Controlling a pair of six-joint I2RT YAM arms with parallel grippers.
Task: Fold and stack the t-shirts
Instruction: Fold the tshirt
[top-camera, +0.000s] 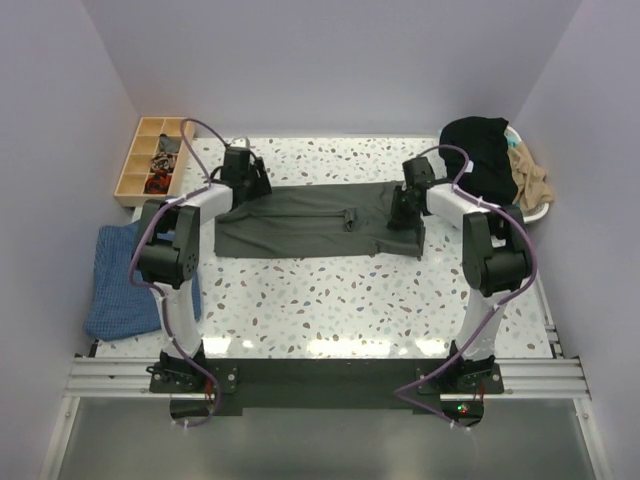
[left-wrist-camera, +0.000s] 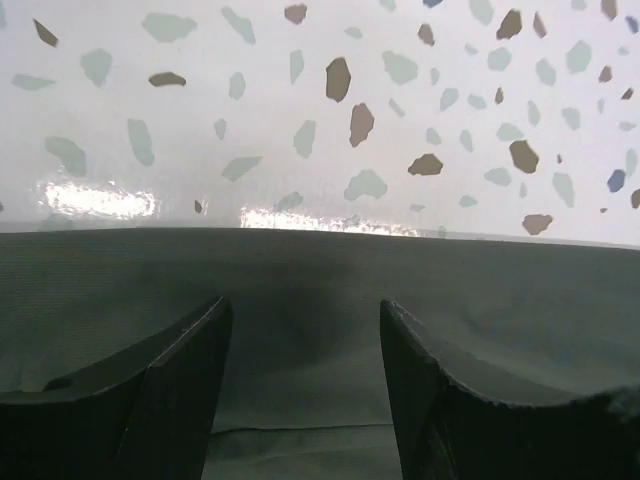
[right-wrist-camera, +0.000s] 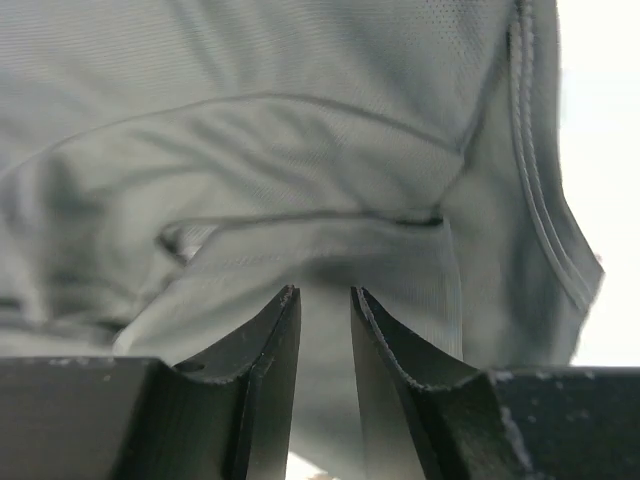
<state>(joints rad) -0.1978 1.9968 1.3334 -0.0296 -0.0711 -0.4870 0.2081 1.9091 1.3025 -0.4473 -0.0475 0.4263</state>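
The left end effector (left-wrist-camera: 305, 312) stood open over one end of the dark grey t-shirt (top-camera: 310, 225), and the right end effector (right-wrist-camera: 325, 292) had its jaws narrowly parted, pinching nothing, over the other end. The shirt lay as a long folded strip on the speckled white counter (top-camera: 350, 300), between pale lilac walls. Both arms reached forward, elbows raised and wrists bent down.
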